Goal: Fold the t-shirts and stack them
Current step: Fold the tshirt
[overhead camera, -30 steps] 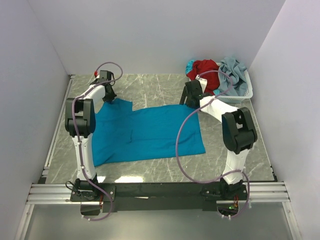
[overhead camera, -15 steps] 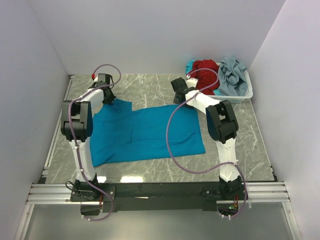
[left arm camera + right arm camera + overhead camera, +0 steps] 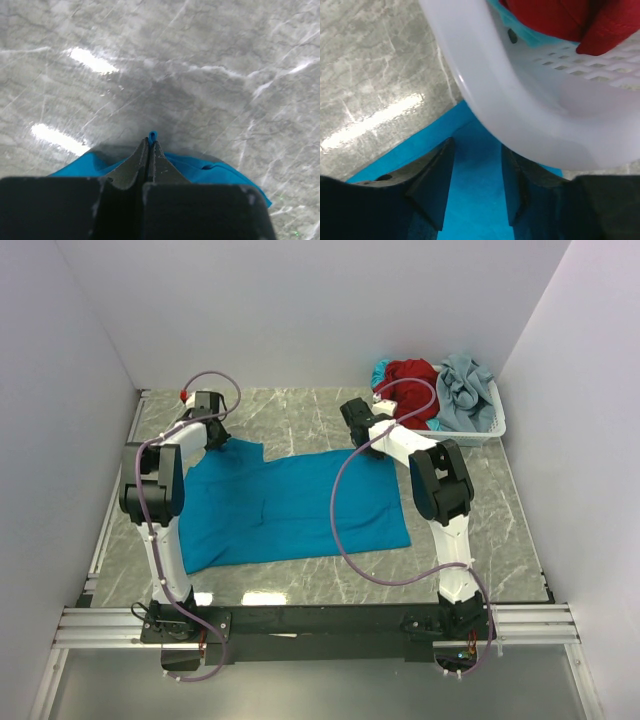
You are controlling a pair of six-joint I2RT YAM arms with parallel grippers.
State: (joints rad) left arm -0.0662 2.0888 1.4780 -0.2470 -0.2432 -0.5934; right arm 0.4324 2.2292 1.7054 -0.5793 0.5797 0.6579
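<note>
The teal-blue t-shirt lies spread flat on the marble table. My left gripper is at its far left corner, shut on a pinch of the teal cloth. My right gripper is open at the shirt's far right corner, its jaws straddling teal cloth without closing on it, close beside the basket wall. The red t-shirt and the pale grey-blue t-shirt lie bunched in the white basket.
The white lattice basket's rim fills the upper right of the right wrist view, just beyond the right fingers. White walls enclose the table on three sides. Purple cables loop over both arms.
My right gripper has lowered at the shirt's far right corner. My left gripper has stayed at the far left corner.
</note>
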